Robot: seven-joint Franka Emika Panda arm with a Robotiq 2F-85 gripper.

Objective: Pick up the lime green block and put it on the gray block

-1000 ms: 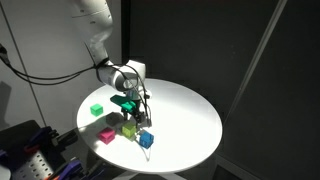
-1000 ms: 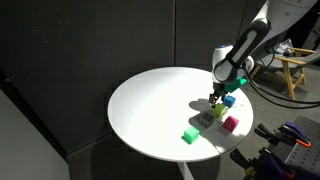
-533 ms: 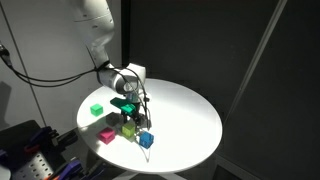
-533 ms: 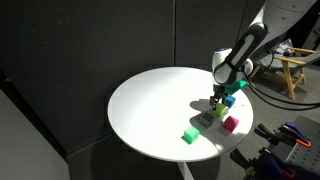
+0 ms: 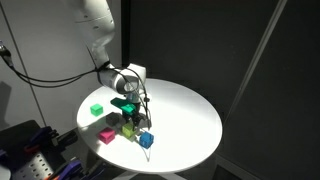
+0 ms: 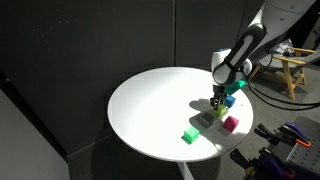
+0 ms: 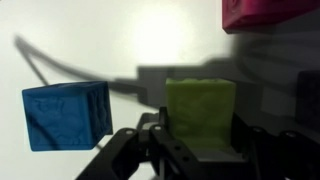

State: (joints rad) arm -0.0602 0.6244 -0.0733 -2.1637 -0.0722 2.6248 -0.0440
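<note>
My gripper (image 7: 200, 125) clamped on the lime green block (image 7: 200, 100), blue block (image 7: 65, 115) beside it, pink block (image 7: 270, 12) near, on white table (image 7: 120, 40)

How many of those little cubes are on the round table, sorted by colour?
lime green block: 1
gray block: 1
green cube: 1
blue cube: 1
pink cube: 1
Total: 5

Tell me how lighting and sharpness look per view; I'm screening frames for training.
Wrist view: sharp on the lime green block and blue block, glare washing the table above them, dark shadow bands crossing it. In both exterior views: dim surroundings, bright table, blocks tiny.
</note>
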